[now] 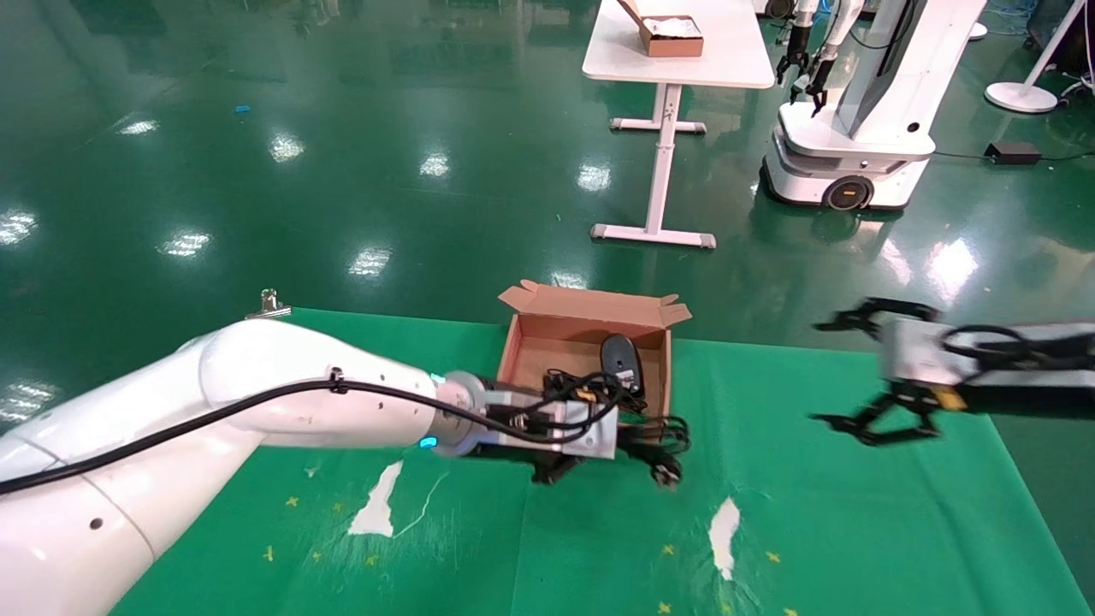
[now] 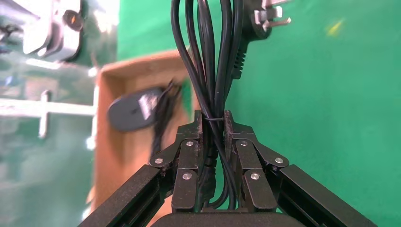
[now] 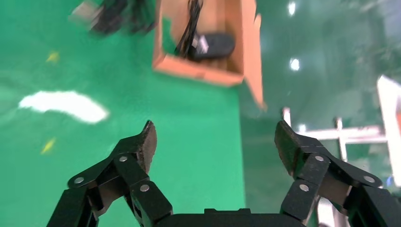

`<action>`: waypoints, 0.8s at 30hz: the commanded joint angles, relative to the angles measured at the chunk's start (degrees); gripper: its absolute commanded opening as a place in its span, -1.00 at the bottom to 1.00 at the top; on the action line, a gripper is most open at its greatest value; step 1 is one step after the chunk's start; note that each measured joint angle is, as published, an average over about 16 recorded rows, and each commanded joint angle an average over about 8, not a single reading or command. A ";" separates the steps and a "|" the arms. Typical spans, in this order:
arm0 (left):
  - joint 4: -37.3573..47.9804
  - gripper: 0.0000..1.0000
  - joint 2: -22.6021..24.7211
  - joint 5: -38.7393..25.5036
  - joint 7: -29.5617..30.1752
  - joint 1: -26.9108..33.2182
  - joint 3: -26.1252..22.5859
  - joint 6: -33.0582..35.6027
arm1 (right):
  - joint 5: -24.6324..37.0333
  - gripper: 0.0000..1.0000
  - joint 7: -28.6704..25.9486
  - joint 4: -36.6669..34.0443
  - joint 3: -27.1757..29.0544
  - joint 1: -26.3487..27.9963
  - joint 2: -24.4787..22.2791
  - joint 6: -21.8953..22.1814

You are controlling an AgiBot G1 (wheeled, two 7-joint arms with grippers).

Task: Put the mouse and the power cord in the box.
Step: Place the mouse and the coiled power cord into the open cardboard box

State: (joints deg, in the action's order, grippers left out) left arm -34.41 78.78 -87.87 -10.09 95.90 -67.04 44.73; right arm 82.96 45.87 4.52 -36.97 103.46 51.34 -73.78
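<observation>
The brown cardboard box [image 1: 522, 342] stands open at the far edge of the green mat. The black mouse [image 1: 622, 359] lies inside it with its thin cable beside it; both wrist views show the mouse [image 2: 130, 109] [image 3: 215, 46] in the box [image 2: 118, 161] [image 3: 203, 74]. My left gripper [image 1: 629, 438] hovers just in front of the box's near right corner, shut on the bundled power cord [image 2: 208, 56]. The cord's loop [image 1: 665, 432] and pronged plug [image 1: 667, 473] hang beyond the fingertips [image 2: 197, 124]. My right gripper [image 1: 843, 372] is open and holds nothing [image 3: 215, 137], off to the right above the mat.
White torn patches [image 1: 376, 505] [image 1: 723, 535] mark the green mat. A metal clip [image 1: 269, 304] sits at the mat's far left edge. Beyond on the green floor stand a white table [image 1: 736, 60] with another cardboard box [image 1: 671, 38] and another robot [image 1: 855, 128].
</observation>
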 commanded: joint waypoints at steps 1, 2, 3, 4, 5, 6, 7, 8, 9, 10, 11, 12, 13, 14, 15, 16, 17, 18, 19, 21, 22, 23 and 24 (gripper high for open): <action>-0.95 -1.00 0.04 -0.82 1.92 0.74 -2.28 -2.03 | 0.75 1.00 -1.13 -0.41 -0.53 0.27 -2.05 -1.96; -1.35 -1.00 0.07 -1.18 2.63 0.98 -3.22 -3.52 | 0.54 1.00 -1.19 -0.53 -0.38 -0.16 -2.69 -1.87; -1.72 -1.00 0.09 -1.52 3.32 1.20 -4.13 -4.98 | 0.27 1.00 -1.15 -0.61 -0.18 -0.63 -3.27 -1.58; -2.04 -1.00 0.11 -1.86 3.93 1.37 -5.03 -6.29 | -0.09 1.00 -1.05 -0.64 0.08 -1.07 -3.70 -1.11; -2.27 -1.00 0.13 -2.21 4.60 1.52 -5.96 -7.52 | -0.49 1.00 -0.81 -0.56 0.37 -1.47 -4.04 -0.41; -2.45 -1.00 0.16 -2.55 5.31 1.67 -6.87 -8.69 | -0.89 1.00 -0.49 -0.41 0.67 -1.86 -4.31 0.45; -2.55 -1.00 0.17 -2.88 6.00 1.80 -7.73 -9.75 | -1.27 1.00 -0.09 -0.14 0.96 -2.18 -4.46 1.42; -2.57 -1.00 0.20 -3.22 6.79 1.92 -8.60 -10.80 | -1.66 1.00 0.36 0.21 1.25 -2.49 -4.55 2.47; -2.55 -1.00 0.22 -3.56 7.62 2.02 -9.44 -11.80 | -2.03 1.00 0.78 0.59 1.54 -2.79 -4.60 3.51; -2.51 -0.95 0.24 -3.89 8.46 2.11 -10.24 -12.70 | -2.38 1.00 1.13 0.96 1.81 -3.09 -4.58 4.44; -2.45 -0.70 0.26 -4.17 9.20 2.18 -10.90 -13.45 | -2.69 1.00 1.41 1.28 2.04 -3.35 -4.56 5.23; -2.38 -0.45 0.27 -4.39 9.84 2.25 -11.42 -14.07 | -2.95 1.00 1.64 1.54 2.24 -3.55 -4.53 5.88; -2.40 -0.20 0.28 -4.59 10.63 2.33 -12.03 -14.86 | -3.20 1.00 1.80 1.83 2.40 -3.80 -4.53 6.37; -2.42 0.05 0.29 -4.77 11.32 2.41 -12.57 -15.60 | -3.41 1.00 1.91 2.09 2.54 -4.02 -4.52 6.73; -2.43 0.30 0.30 -4.91 11.91 2.47 -13.02 -16.25 | -3.57 1.00 1.96 2.31 2.65 -4.21 -4.51 6.99; -2.47 0.55 0.30 -5.01 12.32 2.51 -13.36 -16.75 | -3.69 1.00 1.96 2.46 2.71 -4.36 -4.50 7.12; -2.52 0.80 0.30 -5.08 12.59 2.55 -13.62 -17.14 | -3.78 1.00 1.94 2.56 2.77 -4.47 -4.51 7.20; -2.56 1.00 0.30 -5.12 12.74 2.58 -13.80 -17.40 | -3.85 1.00 1.94 2.63 2.80 -4.54 -4.53 7.25; -2.60 1.00 0.30 -5.17 12.92 2.61 -13.97 -17.69 | -3.92 1.00 1.94 2.71 2.84 -4.62 -4.55 7.30; -2.62 1.00 0.30 -5.23 13.03 2.65 -14.11 -17.96 | -4.01 1.00 1.93 2.79 2.89 -4.73 -4.52 7.39; -2.59 1.00 0.30 -5.23 12.94 2.65 -14.04 -17.87 | -4.01 1.00 1.93 2.78 2.90 -4.72 -4.50 7.41; -2.54 1.00 0.30 -5.19 12.80 2.62 -13.84 -17.62 | -3.95 1.00 1.93 2.72 2.87 -4.66 -4.47 7.39; -2.52 1.00 0.30 -5.17 12.70 2.61 -13.72 -17.46 | -3.94 1.00 1.93 2.69 2.86 -4.64 -4.45 7.39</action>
State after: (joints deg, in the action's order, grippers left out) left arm -37.11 78.89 -92.82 2.73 98.35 -80.55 27.47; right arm 79.03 47.80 7.20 -34.12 98.83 46.85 -66.43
